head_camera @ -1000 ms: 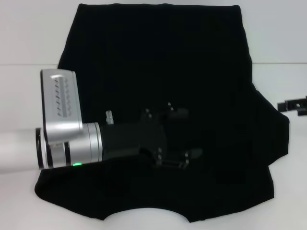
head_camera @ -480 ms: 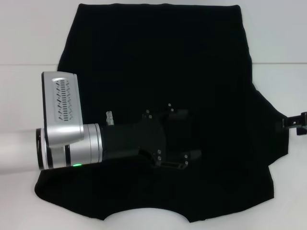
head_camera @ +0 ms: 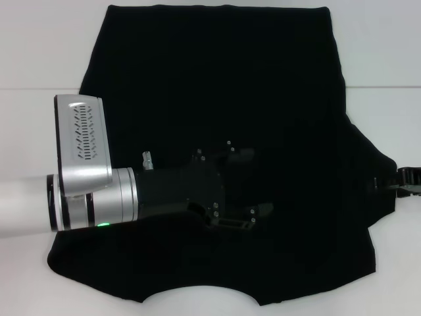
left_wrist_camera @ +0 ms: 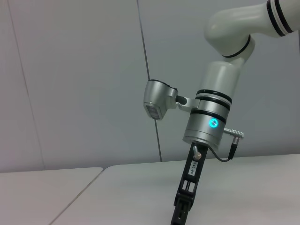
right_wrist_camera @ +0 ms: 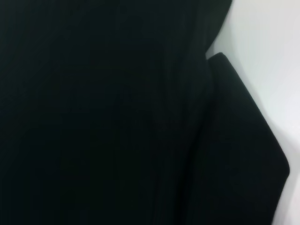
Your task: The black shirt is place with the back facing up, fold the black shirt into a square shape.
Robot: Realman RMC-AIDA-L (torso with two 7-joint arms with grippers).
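The black shirt point(head_camera: 217, 79) lies spread flat on the white bench point(head_camera: 39, 131), collar toward the robot. It looks light, limp and prone to bunching, so a sleeve edge is probably the best hold. The left tool point(head_camera: 253, 187) hangs over the shirt's middle; the right tool point(head_camera: 402, 179) sits at the shirt's right sleeve. The left tool is open; I cannot tell the right tool's opening.

R gripper point(head_camera: 395, 182) dropped lower, onto black shirt point(head_camera: 217, 79) sleeve edge.
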